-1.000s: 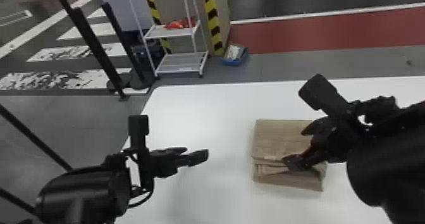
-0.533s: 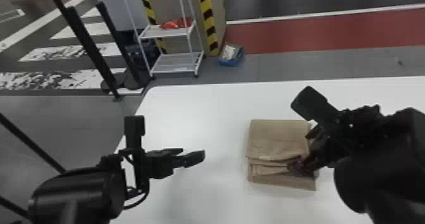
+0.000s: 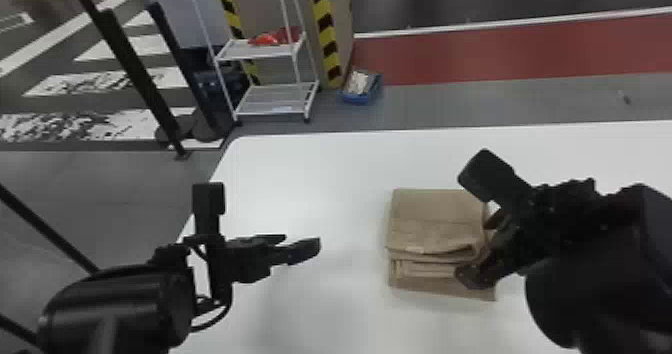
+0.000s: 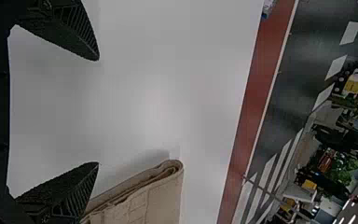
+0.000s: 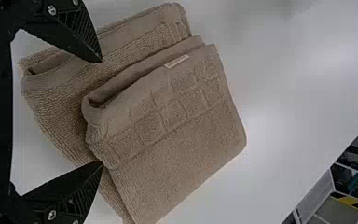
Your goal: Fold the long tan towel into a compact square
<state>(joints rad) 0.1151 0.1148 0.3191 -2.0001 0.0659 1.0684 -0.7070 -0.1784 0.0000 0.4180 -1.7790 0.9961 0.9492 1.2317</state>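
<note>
Towel (image 3: 430, 233) is on the bench (image 3: 325, 178), in front of the robot and right of centre, already down to a thick, roughly square stack. Looks like late-stage work: main folds in, last tidy-up in hand.

Not square enough though. Top flap (image 5: 182, 140) stops short of the near edge, so a strip of the lower layer (image 5: 56, 105) shows past it. The flap's folded edge gapes at one corner, and the layers sit slightly skewed to each other.

Right pincer (image 5: 101, 112) is spread wide over the towel's right near side, one finger by each side of the gaping corner. Nothing clamped. Can't confirm whether the fingertips touch cloth.

Left pincer (image 4: 97, 111) is parked over the bench, left of the towel and well apart from it, also wide and empty.

Next move, my read: close the right one on the flap's folded edge only, draw it toward the near edge until the layers line up, let go, then press flat. If the present overlap counts as good enough, just lift straight off and clear.

Risk: pinching too deep takes the lower layer along and skews the stack. Dragging a fingertip on the way out could reopen the flap.
</note>
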